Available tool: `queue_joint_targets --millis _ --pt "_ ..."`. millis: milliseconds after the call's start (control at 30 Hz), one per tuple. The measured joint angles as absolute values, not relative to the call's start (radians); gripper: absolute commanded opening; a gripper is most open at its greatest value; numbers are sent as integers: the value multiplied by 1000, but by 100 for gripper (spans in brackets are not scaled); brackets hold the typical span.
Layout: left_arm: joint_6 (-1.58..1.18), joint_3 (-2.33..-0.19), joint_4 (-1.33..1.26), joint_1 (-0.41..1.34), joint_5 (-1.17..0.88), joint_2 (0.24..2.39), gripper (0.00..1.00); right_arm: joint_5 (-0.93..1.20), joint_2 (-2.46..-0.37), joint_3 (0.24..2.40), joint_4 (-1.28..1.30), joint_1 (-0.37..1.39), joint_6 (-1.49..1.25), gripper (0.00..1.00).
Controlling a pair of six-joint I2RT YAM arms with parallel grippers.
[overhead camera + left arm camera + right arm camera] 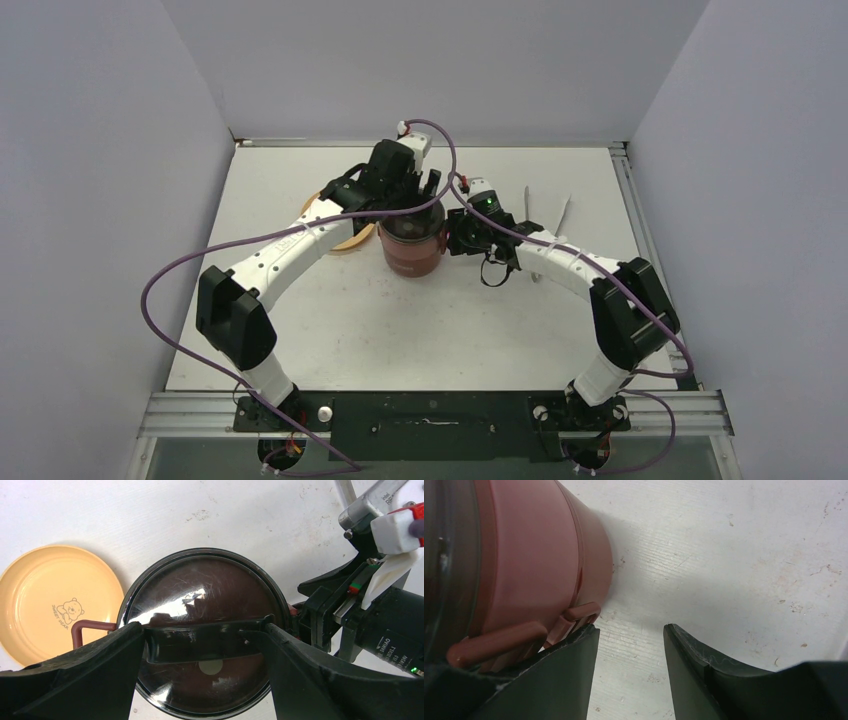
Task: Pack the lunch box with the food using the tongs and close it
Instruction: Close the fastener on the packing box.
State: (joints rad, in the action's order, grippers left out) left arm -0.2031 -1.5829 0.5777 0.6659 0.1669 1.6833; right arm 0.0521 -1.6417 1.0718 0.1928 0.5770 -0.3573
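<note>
The lunch box [409, 256] stands stacked in the middle of the table [400, 335], its 1 dark see-through lid [200, 587] on top. My left gripper [205, 630] hangs straight over that lid, fingers spread wide, 1 at each end of the black bar [200, 642] that crosses it. They look to be touching the bar's ends, but I cannot tell whether they are pressing on it. My right gripper [629, 630] is low beside the lunch box on its right side, its 2 fingers parted with only bare table between them. Its left finger [549, 680] sits just beside a small maroon side handle [499, 644] on the wall. The yellow plate [45, 600] lies just left of the lunch box. The tongs [564, 213] rest on the table behind my right arm, well apart from both grippers.
</note>
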Motion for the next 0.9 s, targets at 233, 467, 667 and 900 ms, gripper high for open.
queue_joint_targets --millis 233,467,667,900 --pt "-204 -1583 577 664 169 1684 81 47 -1650 1067 153 578 -405 50" --pt "-206 -1583 577 662 171 1684 81 50 -1650 1020 82 578 -464 50" --pt "-206 -1583 577 658 168 1684 82 53 -1650 1018 77 578 -481 51" --pt "-206 -1583 580 658 180 1683 95 30 -1648 1018 81 581 -479 54"
